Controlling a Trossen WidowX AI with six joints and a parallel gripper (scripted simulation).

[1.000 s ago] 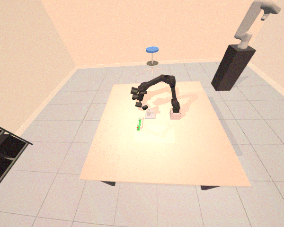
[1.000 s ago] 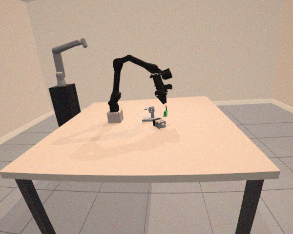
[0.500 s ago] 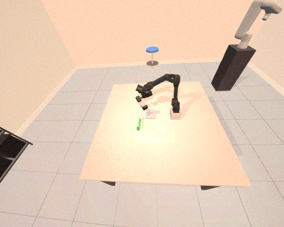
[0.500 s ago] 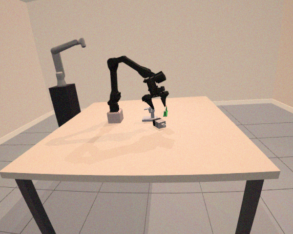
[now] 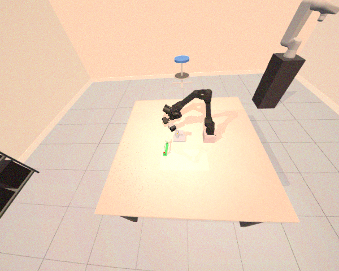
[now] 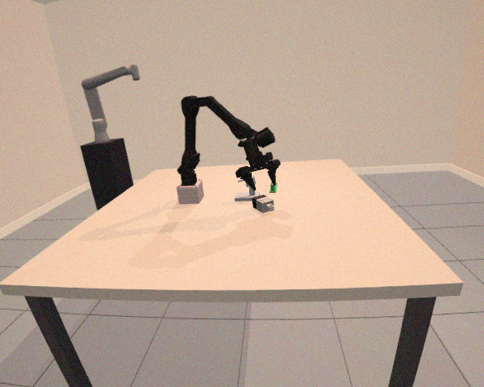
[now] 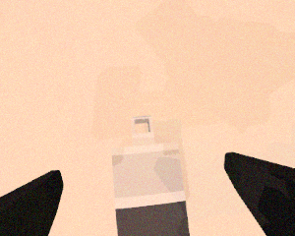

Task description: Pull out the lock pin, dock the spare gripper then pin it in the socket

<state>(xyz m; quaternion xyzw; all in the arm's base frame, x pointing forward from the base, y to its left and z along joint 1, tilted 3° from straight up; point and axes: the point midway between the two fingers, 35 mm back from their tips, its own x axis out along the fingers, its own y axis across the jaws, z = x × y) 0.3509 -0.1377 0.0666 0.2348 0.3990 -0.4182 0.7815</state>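
The spare gripper [image 5: 172, 127] [image 6: 264, 203] [image 7: 149, 179], a grey and black block, lies on the table beside the mount. Its spigot [image 7: 143, 135] has a square hole and points away from the black end. The pale grey mount [image 5: 179, 138] [image 6: 243, 198] stands upright; its socket is too small to read. The lock pin's red head [image 5: 164, 152] shows at one end of the green holder [image 5: 166, 146] [image 6: 273, 189], out of the mount. My gripper [image 5: 171, 119] [image 6: 264, 189] [image 7: 146, 170] is open and empty above the spare gripper, with one fingertip on either side of it in the wrist view.
The mount stands between the arm's base block [image 5: 209, 138] [image 6: 189, 193] and the green holder. In the exterior view, the left finger passes in front of the mount and the right one overlaps the holder. A second arm on a dark pedestal [image 5: 276, 81] [image 6: 109, 170] stands off the table.
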